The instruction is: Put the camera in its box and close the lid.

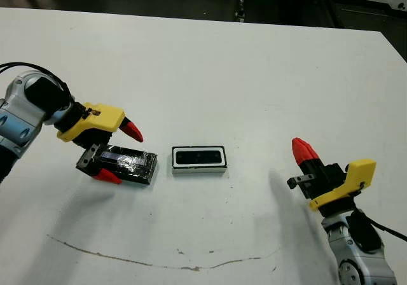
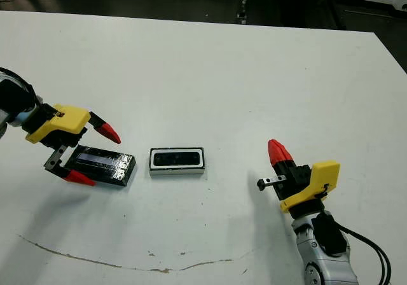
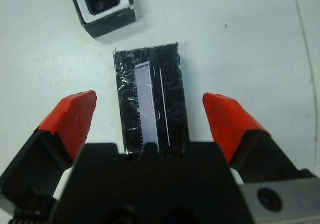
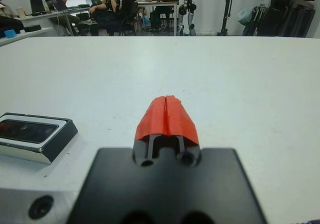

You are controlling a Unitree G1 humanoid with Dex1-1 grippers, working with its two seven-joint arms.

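Just to the left of the box (image 1: 199,159), on the robot's left side of the tabletop (image 1: 241,75), the lid (image 1: 125,164) lies flat with its long axis running roughly end-on toward the box, its near short end just beside the box but apart from it. The left hand (image 1: 119,154) straddles the lid's far end, fingers spread wide, one red tip on each long side of the lid and neither pressing on it. The camera (image 1: 198,157) already sits inside the box, lying along the box's length. The right hand (image 1: 304,150) rests well to the right of the box with its two tips pressed together, holding nothing. The left hand is plainly the nearer one to the lid, so the coming move appears to be closing across the lid's short width and carrying it rightward over the box.
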